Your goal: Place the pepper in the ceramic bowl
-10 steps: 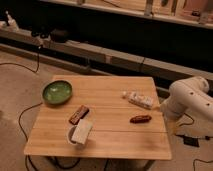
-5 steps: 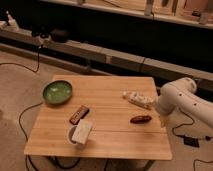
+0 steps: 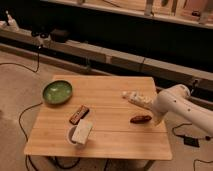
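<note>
The pepper [image 3: 141, 119], small, dark red-brown and glossy, lies on the wooden table [image 3: 115, 140] right of centre. The green ceramic bowl [image 3: 57, 92] stands at the table's left edge and looks empty. My white arm [image 3: 176, 104] reaches in from the right over the table's right edge. Its gripper [image 3: 158, 119] points down just right of the pepper, close to it. It does not touch the pepper.
A flat dark-brown bar [image 3: 79, 114] and a white cup with a pale block [image 3: 80, 134] lie at the front left. A pale packet [image 3: 137, 98] lies behind the pepper. Cables run over the floor, and a low shelf stands behind the table.
My arm has swung left from beyond the table's right edge, and its end has come down close to the pepper. The objects on the table have not moved.
</note>
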